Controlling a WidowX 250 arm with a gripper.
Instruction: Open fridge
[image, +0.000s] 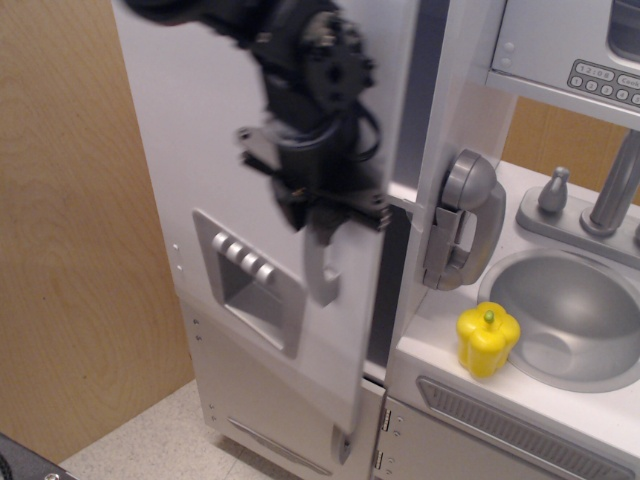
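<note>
The fridge (190, 130) is a tall white toy unit at the left. Its large door (300, 330) stands swung partly open, with a dark gap along its right edge and a strip of white shelf (402, 194) showing inside. The door carries a recessed dispenser panel (250, 290) with a row of buttons. My black gripper (322, 212) is shut on the top of the door's vertical silver handle (324, 272). The arm is motion-blurred.
A smaller lower door (260, 420) sits below. To the right, a grey toy phone (462, 215) hangs on the fridge's side. A yellow toy pepper (488, 338) stands beside the sink (575, 315). A grey cabinet with buttons (585, 50) is at the top right. A wooden panel (70, 230) is at the left.
</note>
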